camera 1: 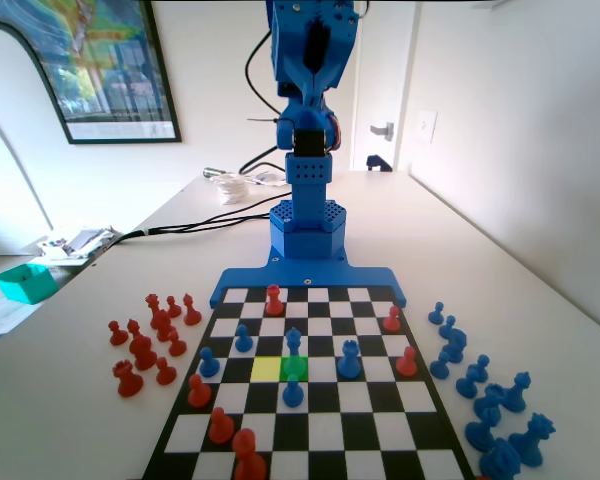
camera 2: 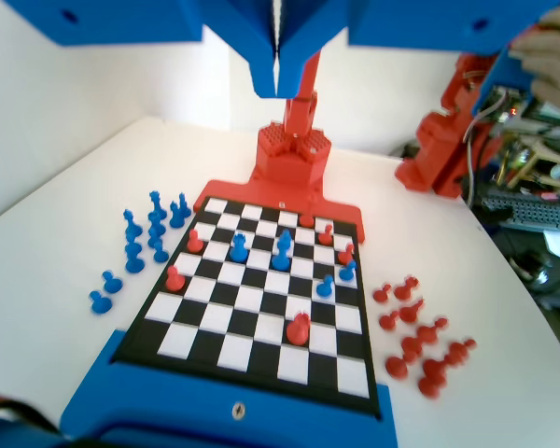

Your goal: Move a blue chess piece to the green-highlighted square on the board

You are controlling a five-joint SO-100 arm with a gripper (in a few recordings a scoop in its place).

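Honestly, your gripper [camera 2: 276, 79] is up high with the jaws closed on nothing, the blue chess piece [camera 1: 294, 341] sits at the far edge of or just behind the green-highlighted square [camera 1: 294, 368] mid-board [camera 1: 320, 440], so dropping down again risks knocking it off.

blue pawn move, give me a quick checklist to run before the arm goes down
1. Gripper free to grasp: ok, it hangs high above the board and the fingers are pressed together with nothing between them, so it must open first.
2. Green-highlighted square found: ok, it lies beside the yellow square in the fixed view.
3. Green-highlighted square free: not ok, a blue chess piece stands at its far edge or just behind it.
4. Whether that pawn already sits on the green: cannot tell.
5. Other candidate: ok, another blue pawn stands just in front of the green, upright.
6. Room around it: ok, no neighbours touch it.
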